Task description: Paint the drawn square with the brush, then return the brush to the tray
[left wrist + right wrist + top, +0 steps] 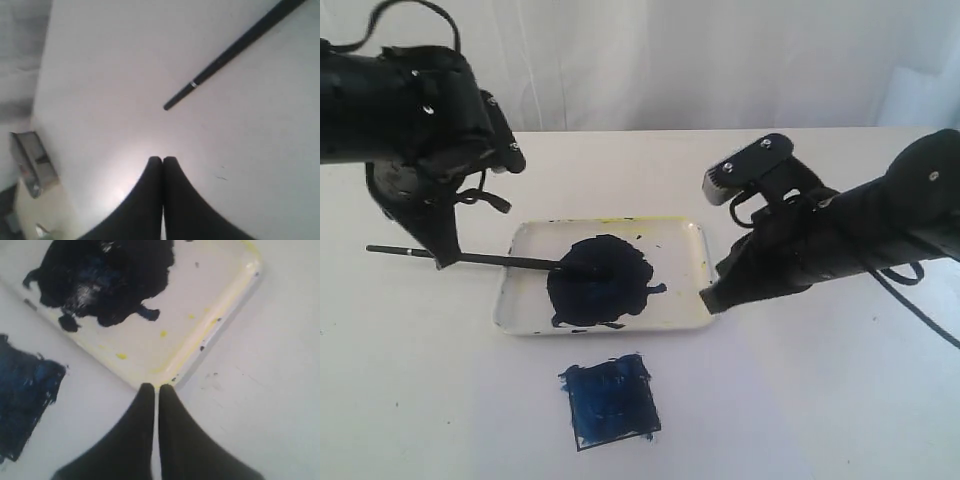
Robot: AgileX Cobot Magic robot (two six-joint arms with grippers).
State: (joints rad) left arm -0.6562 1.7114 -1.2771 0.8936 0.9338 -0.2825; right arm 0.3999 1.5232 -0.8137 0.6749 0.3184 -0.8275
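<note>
The brush (510,262) lies with its dark tip in the paint blob (600,280) of the white tray (672,250). Its handle sticks out to the left over the tray's rim. My left gripper (445,262) is shut and empty just beside the handle. In the left wrist view the brush (225,55) lies apart from that gripper (162,159). My right gripper (708,300) is shut with nothing in it at the tray's front right corner (165,371), also seen from its wrist (156,386). The drawn square (610,400) in front of the tray is smeared dark blue (25,395).
A white curtain (670,60) hangs behind the white table (820,400). In the left wrist view the table's edge shows, with a metal fixture (30,160) below it. Yellow stains (120,356) mark the tray's rim.
</note>
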